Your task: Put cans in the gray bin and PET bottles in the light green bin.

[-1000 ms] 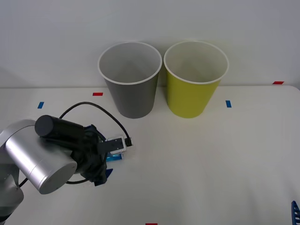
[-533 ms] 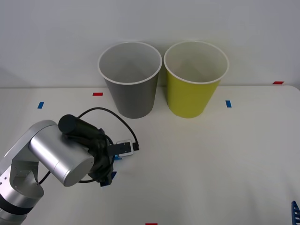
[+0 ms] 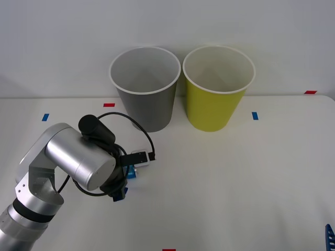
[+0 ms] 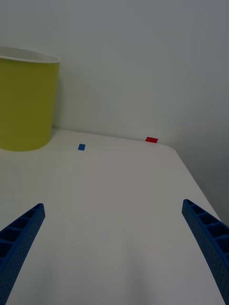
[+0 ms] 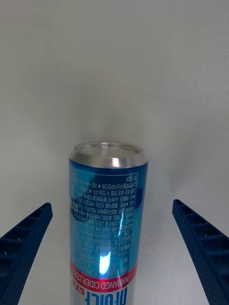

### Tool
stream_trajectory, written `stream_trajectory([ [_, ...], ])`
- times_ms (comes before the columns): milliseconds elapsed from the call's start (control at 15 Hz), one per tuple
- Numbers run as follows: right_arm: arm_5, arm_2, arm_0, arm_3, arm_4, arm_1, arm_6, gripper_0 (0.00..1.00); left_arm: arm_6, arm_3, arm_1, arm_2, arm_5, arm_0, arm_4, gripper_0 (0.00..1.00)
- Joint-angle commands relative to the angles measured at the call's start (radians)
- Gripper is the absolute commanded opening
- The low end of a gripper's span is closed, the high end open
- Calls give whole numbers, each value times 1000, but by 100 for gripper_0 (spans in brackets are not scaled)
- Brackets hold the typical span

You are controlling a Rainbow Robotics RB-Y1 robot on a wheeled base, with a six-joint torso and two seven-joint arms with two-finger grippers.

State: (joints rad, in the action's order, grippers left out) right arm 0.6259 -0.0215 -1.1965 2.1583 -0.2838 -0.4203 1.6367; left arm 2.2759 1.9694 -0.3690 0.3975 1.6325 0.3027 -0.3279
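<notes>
Right, the can lies on the white table, between my left gripper's two blue ribbed fingers, which are spread wide with clear gaps either side, so nothing grasped. Left wrist view gives me the detail: shiny blue body, silver end facing toward the camera, red band and white label toward the wrist. From the front I only get a sliver of blue can poking out beside the left gripper, the rest hidden under the wrist. Left arm is bent low over the table at front left, silver forearm angled toward the bins, black cable looping over it.

Gray bin and light green bin stand upright side by side at the table's back edge, rims just about touching, well apart from the can.

Right wrist view picks up the light green bin's wall plus a blue tape mark and red tape mark on the table. Right gripper hangs over bare table at front right, fingers released and splayed; front view shows just a blue fingertip at the corner.
</notes>
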Motion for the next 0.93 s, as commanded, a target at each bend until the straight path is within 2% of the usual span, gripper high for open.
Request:
stream_trajectory([
  [67,0,0,0,0,0,0,0,100,54,-14,30,-25,35,0,1,84],
  [267,0,0,0,0,0,0,0,100,131,-61,48,-69,35,18,1,83],
  [667,0,0,0,0,0,0,0,100,140,-118,102,-78,35,32,23,83],
  [933,0,0,0,0,0,0,0,100,160,-167,102,-86,33,62,23,83],
])
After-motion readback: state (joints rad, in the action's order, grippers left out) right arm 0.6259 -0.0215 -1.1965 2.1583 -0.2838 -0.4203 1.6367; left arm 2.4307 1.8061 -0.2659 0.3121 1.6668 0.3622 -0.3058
